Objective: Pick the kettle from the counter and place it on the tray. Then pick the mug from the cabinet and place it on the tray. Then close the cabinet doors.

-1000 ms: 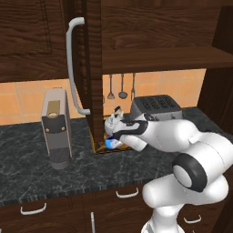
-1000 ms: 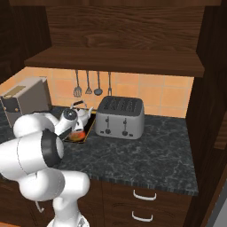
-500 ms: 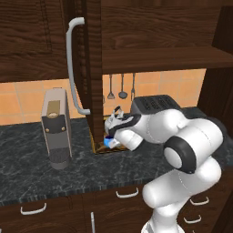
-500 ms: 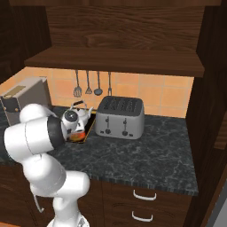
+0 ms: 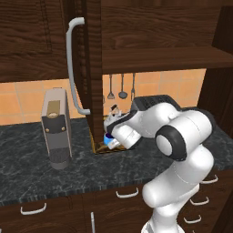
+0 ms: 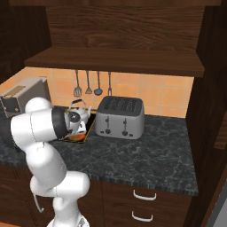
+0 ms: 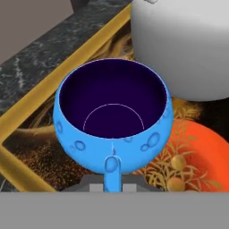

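Note:
The bright blue mug (image 7: 114,134) sits upright right over the tray's dark patterned face, its handle pinched in my gripper (image 7: 112,185), which is shut on it. I cannot tell whether the mug's base touches the tray. The white kettle (image 7: 188,49) stands on the tray just beside the mug. The tray's gold rim (image 7: 15,167) lies on the dark marbled counter (image 5: 68,177). From the left base view, the gripper (image 5: 111,139) holds the mug (image 5: 108,141) below the kettle (image 5: 111,119) on the tray (image 5: 102,150). An open cabinet door (image 5: 93,68) stands just left of them.
A silver toaster (image 6: 120,117) stands right of the tray (image 6: 82,137) and the kettle (image 6: 77,116). A grey coffee machine (image 5: 55,129) stands to the door's left. Utensils (image 6: 88,84) hang on the tiled wall. The door's bar handle (image 5: 70,68) juts to the left.
The arm's elbow has swung up and in toward the tray. The hand with the mug has stayed beside the kettle over the tray.

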